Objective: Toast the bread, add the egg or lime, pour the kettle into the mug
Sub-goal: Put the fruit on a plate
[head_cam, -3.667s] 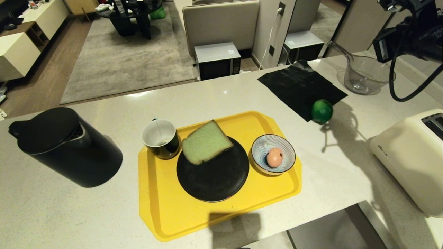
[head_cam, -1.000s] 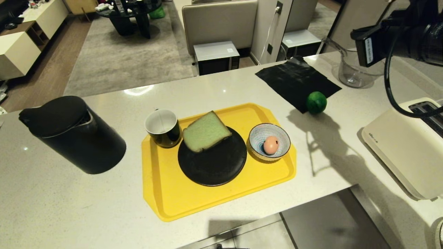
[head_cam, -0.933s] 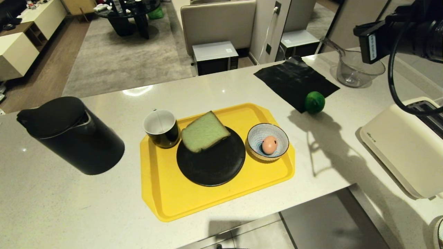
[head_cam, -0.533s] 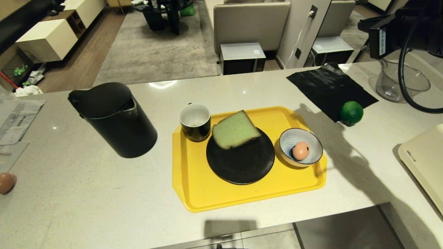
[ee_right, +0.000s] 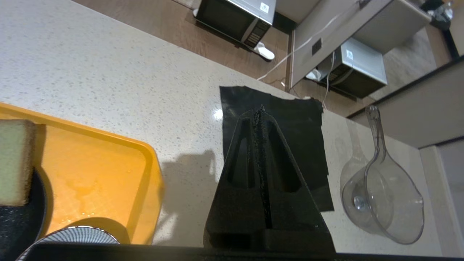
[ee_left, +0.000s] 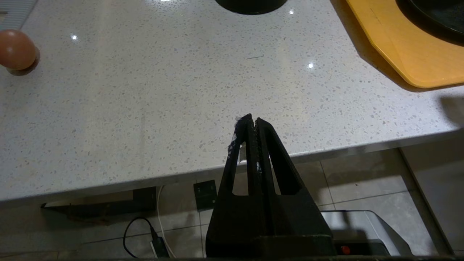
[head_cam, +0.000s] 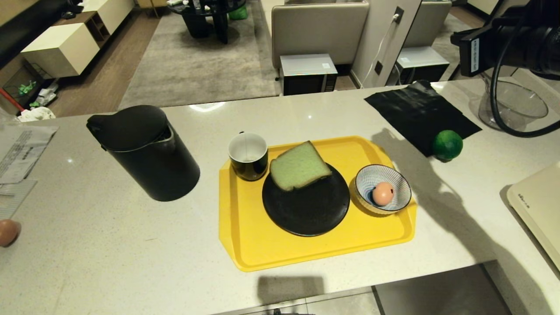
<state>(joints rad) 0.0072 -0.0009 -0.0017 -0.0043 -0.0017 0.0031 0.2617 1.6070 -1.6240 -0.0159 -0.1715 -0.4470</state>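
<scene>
On the pale tabletop the bread waits untoasted on a plate, well below the right pincer, hovering pressed together, empty, above a black mat; left pincer likewise shut and empty, but above bare tabletop.

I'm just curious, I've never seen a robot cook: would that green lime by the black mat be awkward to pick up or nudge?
Probably. The lime is round and lies loose on the smooth counter, so a nudge would likely roll it. Its glossy skin might slip between narrow fingers. It looks firm, so a squeeze shouldn't hurt it.
</scene>
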